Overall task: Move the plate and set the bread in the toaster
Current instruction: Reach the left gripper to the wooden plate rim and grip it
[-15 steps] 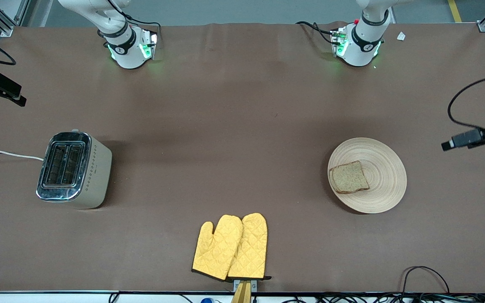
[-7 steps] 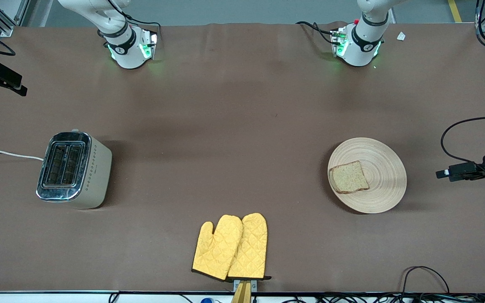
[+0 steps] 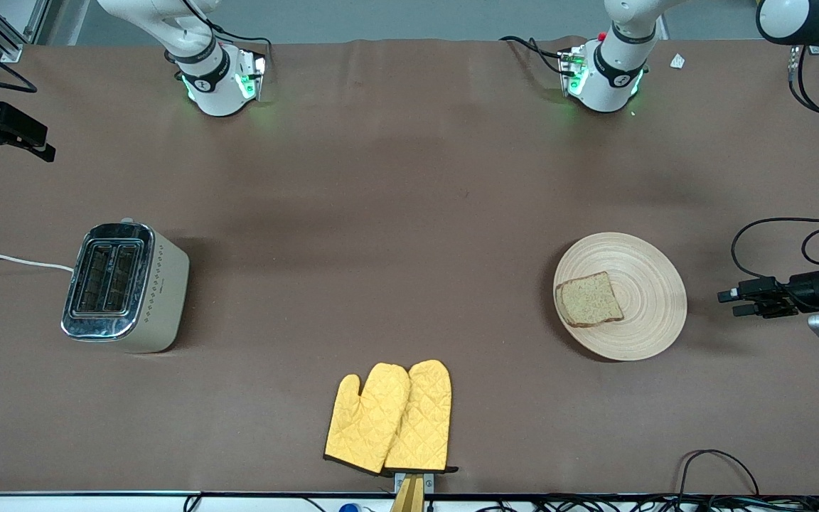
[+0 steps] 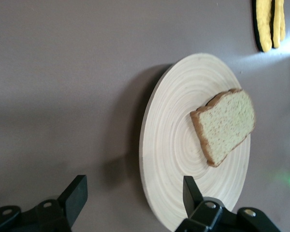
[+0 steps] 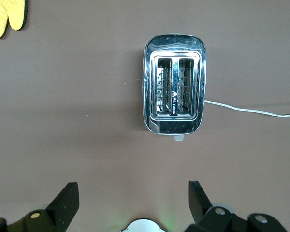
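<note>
The tan wooden plate lies toward the left arm's end of the table with the brown bread slice on it. My left gripper is open and empty, low beside the plate's rim. In the left wrist view the plate and bread lie just ahead of the open gripper. The cream toaster stands toward the right arm's end, both slots empty. My right gripper is open and empty, high over that table end. Its wrist view shows the toaster ahead of the gripper.
Two yellow oven mitts lie at the table edge nearest the front camera, midway between toaster and plate. The toaster's white cord runs off the right arm's end of the table. Both arm bases stand along the table edge farthest from the front camera.
My left gripper has come down and moved in toward the plate's rim. My right gripper has shifted slightly inward over the table end. Plate, bread and toaster have not moved.
</note>
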Action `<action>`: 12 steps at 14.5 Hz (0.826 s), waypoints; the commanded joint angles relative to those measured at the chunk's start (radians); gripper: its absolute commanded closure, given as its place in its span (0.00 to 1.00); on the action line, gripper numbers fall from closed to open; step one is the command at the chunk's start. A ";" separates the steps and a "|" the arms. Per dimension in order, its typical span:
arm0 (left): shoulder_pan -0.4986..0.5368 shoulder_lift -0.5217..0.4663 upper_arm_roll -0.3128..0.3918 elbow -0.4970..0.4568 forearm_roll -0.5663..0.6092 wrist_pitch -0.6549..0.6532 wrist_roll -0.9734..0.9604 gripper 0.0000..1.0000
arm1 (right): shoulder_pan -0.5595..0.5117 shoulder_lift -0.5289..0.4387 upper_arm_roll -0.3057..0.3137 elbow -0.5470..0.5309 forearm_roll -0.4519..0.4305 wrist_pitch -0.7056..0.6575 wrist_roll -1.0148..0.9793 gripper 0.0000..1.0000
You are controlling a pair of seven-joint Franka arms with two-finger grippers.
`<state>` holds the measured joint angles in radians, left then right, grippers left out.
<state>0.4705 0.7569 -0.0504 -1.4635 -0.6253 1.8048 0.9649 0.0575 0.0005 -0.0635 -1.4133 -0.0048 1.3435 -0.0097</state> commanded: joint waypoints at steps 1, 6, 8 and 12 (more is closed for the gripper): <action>0.005 0.048 -0.011 0.037 -0.049 -0.015 0.060 0.19 | -0.010 -0.048 -0.006 -0.064 0.009 0.020 0.010 0.00; -0.006 0.104 -0.023 0.034 -0.068 -0.025 0.150 0.28 | -0.002 -0.047 -0.001 -0.059 0.005 0.000 0.010 0.00; -0.006 0.111 -0.034 0.032 -0.068 -0.051 0.178 0.34 | -0.004 -0.045 -0.001 -0.059 0.000 -0.001 0.011 0.00; -0.007 0.121 -0.049 0.029 -0.068 -0.058 0.176 0.43 | -0.004 -0.045 -0.001 -0.059 -0.001 0.002 0.014 0.00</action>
<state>0.4627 0.8612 -0.0931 -1.4545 -0.6757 1.7683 1.1232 0.0556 -0.0129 -0.0702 -1.4378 -0.0048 1.3392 -0.0092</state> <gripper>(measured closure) 0.374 0.000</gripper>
